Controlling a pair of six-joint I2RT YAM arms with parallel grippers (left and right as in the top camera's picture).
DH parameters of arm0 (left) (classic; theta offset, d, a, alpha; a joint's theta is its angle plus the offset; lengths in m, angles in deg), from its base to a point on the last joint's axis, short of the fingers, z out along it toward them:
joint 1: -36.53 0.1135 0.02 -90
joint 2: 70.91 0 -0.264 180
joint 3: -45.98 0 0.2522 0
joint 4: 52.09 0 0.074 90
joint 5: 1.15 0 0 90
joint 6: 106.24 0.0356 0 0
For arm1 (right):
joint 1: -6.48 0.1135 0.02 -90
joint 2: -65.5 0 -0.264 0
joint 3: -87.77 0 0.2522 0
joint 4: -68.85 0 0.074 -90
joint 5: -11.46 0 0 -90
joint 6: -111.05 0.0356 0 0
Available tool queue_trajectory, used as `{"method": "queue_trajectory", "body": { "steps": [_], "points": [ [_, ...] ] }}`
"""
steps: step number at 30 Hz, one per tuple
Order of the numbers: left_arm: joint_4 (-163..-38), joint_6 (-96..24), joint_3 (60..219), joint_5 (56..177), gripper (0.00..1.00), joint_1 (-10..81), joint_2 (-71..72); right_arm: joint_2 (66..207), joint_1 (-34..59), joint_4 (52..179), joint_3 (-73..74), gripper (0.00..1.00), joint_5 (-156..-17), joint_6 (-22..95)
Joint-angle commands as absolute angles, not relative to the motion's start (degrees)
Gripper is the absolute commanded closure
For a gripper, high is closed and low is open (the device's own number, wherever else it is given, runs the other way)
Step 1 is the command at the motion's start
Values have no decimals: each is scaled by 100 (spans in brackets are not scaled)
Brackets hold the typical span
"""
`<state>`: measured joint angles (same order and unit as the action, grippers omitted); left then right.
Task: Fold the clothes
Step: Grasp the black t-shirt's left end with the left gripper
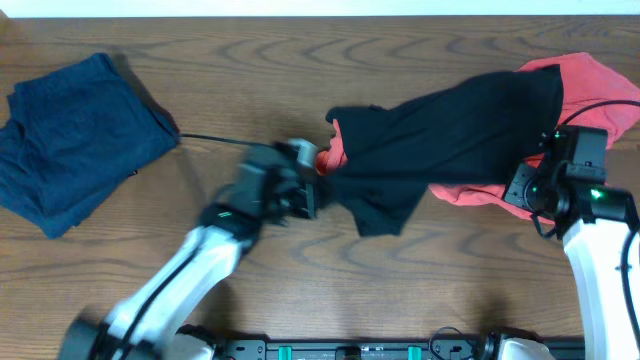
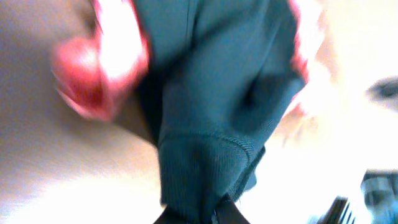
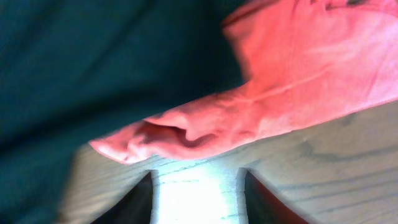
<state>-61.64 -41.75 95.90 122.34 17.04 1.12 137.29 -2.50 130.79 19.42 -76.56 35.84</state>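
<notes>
Left gripper (image 1: 315, 188) is clamped on the black shirt (image 1: 460, 130) hem, frame centre. The shirt overlies the red garment (image 1: 595, 80), right side. Right gripper (image 3: 196, 199) fingers are apart. Navy garment (image 1: 75, 140) lies upper left.

A folded garment (image 1: 75, 140) lies at the left edge of the table (image 1: 250, 50), towards the far-left corner. The shirt (image 1: 460, 125) stretches from the table's middle to the far-right corner, on top of a rumpled garment (image 1: 600, 85). The left gripper (image 1: 312, 190) is at the shirt's left end. The right gripper (image 1: 525, 185) is before both, near the right edge.
</notes>
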Motion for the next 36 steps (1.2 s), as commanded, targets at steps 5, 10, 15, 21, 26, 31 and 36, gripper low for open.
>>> {"method": "queue_trajectory", "body": {
  "steps": [5, 10, 15, 21, 26, 31, 36],
  "points": [
    [-7017, -4160, 9680, 11332, 94, 3584, -1971, 14695, -300, 12513, 1898, 95, -7826, 3452],
    [-7723, -4162, 9680, 10875, 94, 4176, -2312, 15353, -245, 11963, 1898, 94, -9164, 2611],
    [-8214, -4165, 9673, 10532, 94, 4255, -2135, 16076, -199, 11720, 1898, 90, -9472, 2497],
    [-8381, -4162, 9673, 10772, 94, 4244, -1794, 17001, -197, 11499, 1898, 89, -10386, 1868],
    [-8385, -4162, 9673, 10809, 94, 4218, -1556, 17438, -243, 11309, 1898, 87, -9557, 2134],
    [-8396, -4062, 9673, 10803, 93, 4220, -1453, 17471, -663, 11512, 1853, 85, -6729, 3568],
    [-8339, -3789, 9673, 10276, 93, 4224, -1460, 17471, -1736, 11801, 1529, 84, -5861, 4056]
  ]
}}
